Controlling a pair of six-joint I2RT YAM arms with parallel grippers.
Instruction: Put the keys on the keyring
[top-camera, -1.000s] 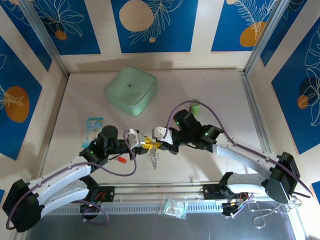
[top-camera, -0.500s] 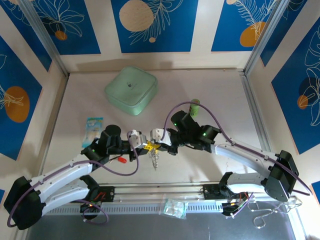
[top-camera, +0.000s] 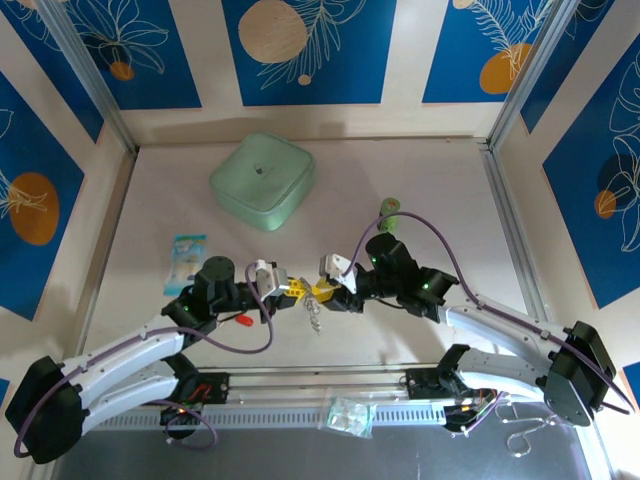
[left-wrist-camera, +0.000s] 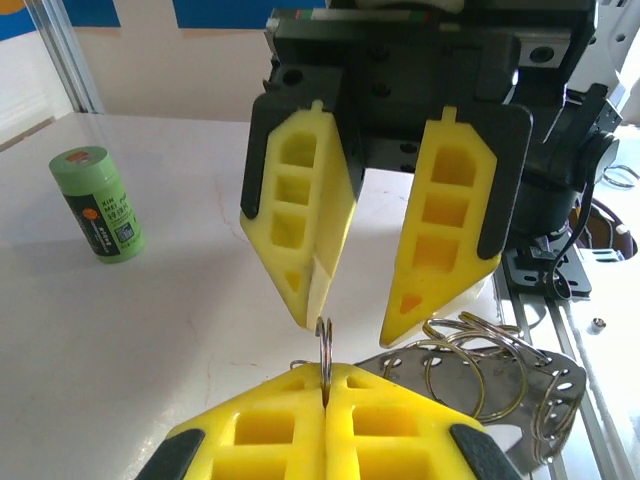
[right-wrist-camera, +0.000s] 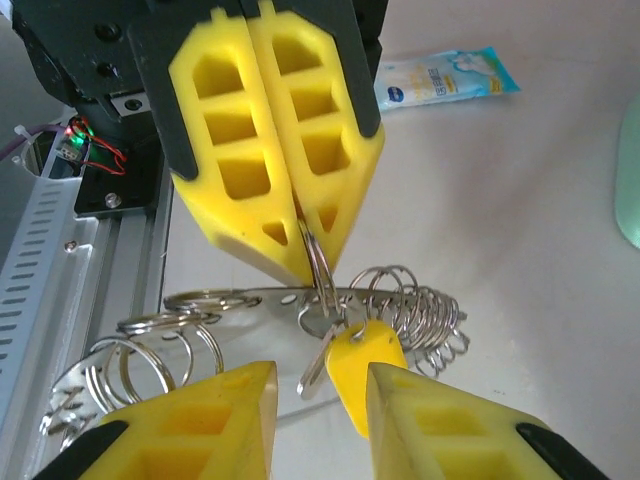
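Currently left gripper (left-wrist-camera: 325, 378) has its fingers pressed tight together, pinching the keyring (left-wrist-camera: 324, 345), a thin metal ring standing edge-up out of the tips. Opposite, right gripper (right-wrist-camera: 318, 378) faces it tip to tip, jaws apart, nothing clamped. Below the ring hangs the yellow key (right-wrist-camera: 358, 358), only its head visible, sitting between the right fingers; cannot tell if it touches them. Under both grippers a perforated metal plate (left-wrist-camera: 545, 395) hangs from the ring with several loose split rings (left-wrist-camera: 465, 365) on it. On the table just beside the left arm lies the red key (top-camera: 240, 321), apart from the ring. Further out: green cylinder (top-camera: 388, 211) standing behind the right arm, pale green square lid (top-camera: 262, 180) toward the back, blue packet (top-camera: 187, 250) left of the left arm.
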